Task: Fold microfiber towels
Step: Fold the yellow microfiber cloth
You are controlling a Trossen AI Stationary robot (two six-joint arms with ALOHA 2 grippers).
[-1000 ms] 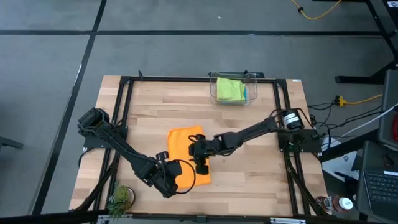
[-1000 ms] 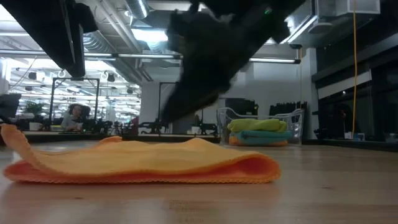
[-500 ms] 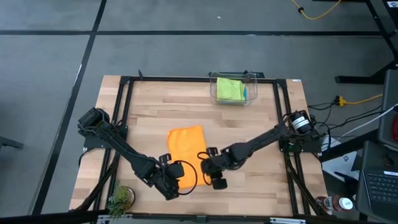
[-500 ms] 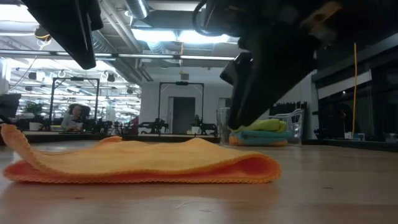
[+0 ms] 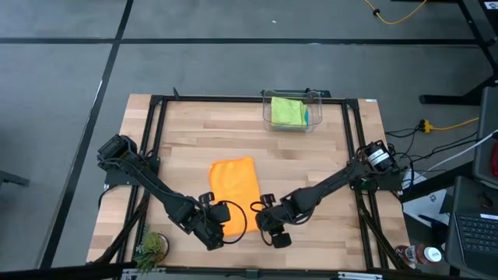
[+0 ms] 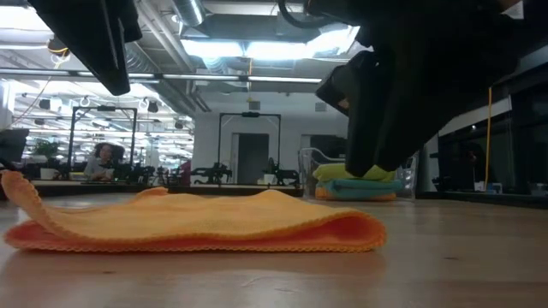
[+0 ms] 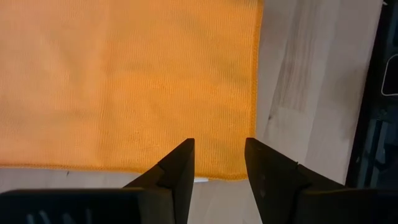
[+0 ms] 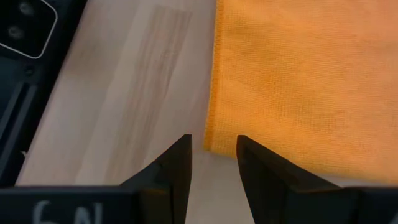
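An orange microfiber towel [image 5: 236, 188] lies folded double on the wooden table, its fold on the right [image 6: 375, 231] and its left end curling up. My left gripper [image 5: 218, 232] hovers open by the towel's near left corner [image 7: 252, 171]. My right gripper [image 5: 266, 225] hovers open by the near right corner [image 8: 210, 144]. In the low view both grippers hang clear above the towel [image 6: 197, 224]. A lime green and a teal-blue towel [image 5: 289, 111] lie in the clear bin.
The clear plastic bin [image 5: 267, 117] stands at the table's far edge, right of the middle; it also shows in the low view [image 6: 308, 171]. A small green plant [image 5: 152, 247] sits at the near left corner. Black frame rails [image 5: 152, 124] border the table. Bare wood lies around the towel.
My right gripper has swung from above the towel's right edge toward the table's near edge and a little to the right, ending beside the near right corner. The towel has kept its place and shape.
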